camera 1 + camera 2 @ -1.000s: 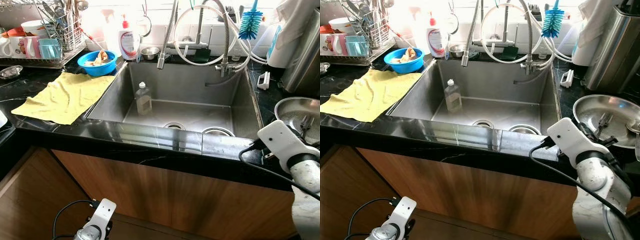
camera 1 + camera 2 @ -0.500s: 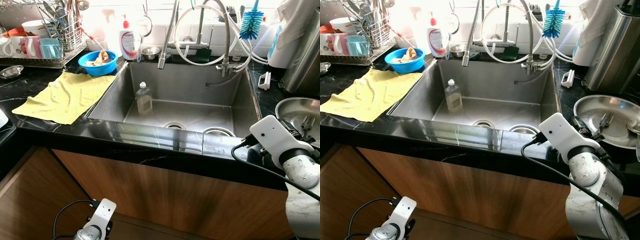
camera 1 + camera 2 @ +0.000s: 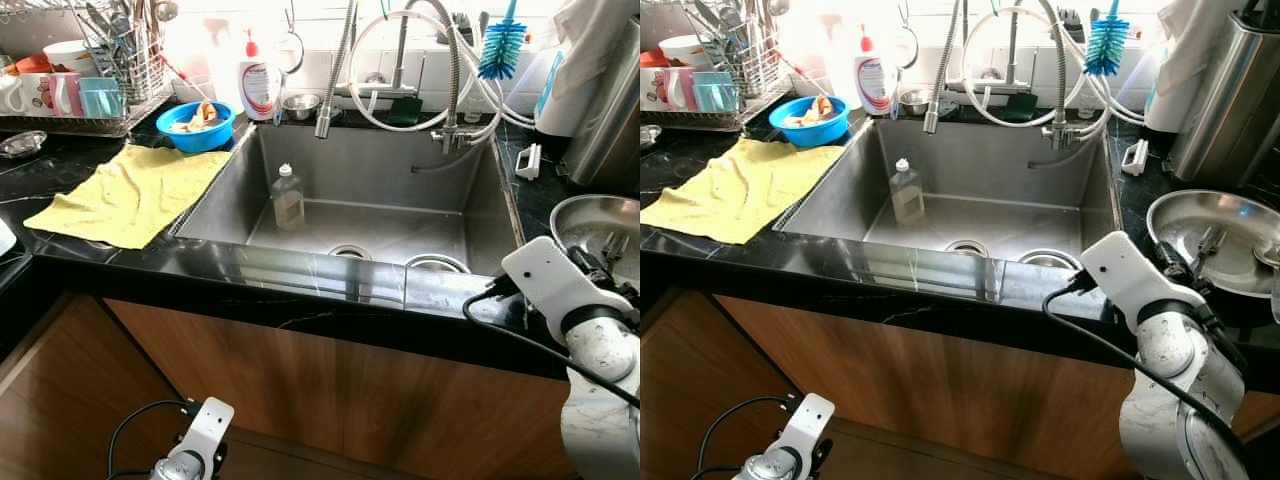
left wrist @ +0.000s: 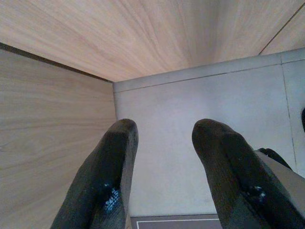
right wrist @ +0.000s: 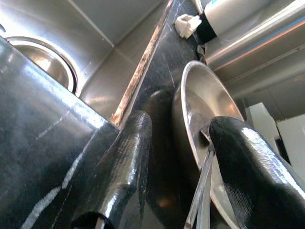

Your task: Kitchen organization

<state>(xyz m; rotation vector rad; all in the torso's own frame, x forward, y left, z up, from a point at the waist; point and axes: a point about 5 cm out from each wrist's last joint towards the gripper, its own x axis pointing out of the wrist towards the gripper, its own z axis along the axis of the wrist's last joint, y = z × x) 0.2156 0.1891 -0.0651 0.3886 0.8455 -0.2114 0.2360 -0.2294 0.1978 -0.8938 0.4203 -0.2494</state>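
Note:
My right gripper (image 5: 178,129) is open at the right end of the black countertop (image 3: 300,272). One finger is on the counter side of the rim of a shallow steel dish (image 3: 1215,235), the other over the dish. A thin metal utensil (image 5: 202,191) lies in that dish by the far finger. My left gripper (image 4: 162,131) hangs open low down in front of the wooden cabinet (image 3: 300,370), holding nothing. A clear bottle (image 3: 288,198) stands in the steel sink (image 3: 380,165). A yellow cloth (image 3: 130,190) lies spread on the counter left of the sink.
A blue bowl (image 3: 215,133) with scraps, a pump soap bottle (image 3: 257,85) and a small steel bowl (image 3: 300,103) stand behind the sink. A dish rack (image 3: 100,95) with mugs is at the far left. A blue brush (image 3: 500,45) and a tall steel appliance (image 3: 1230,90) are at the right.
My right wrist has shifted slightly left along the counter edge beside the steel dish. The left arm has not moved.

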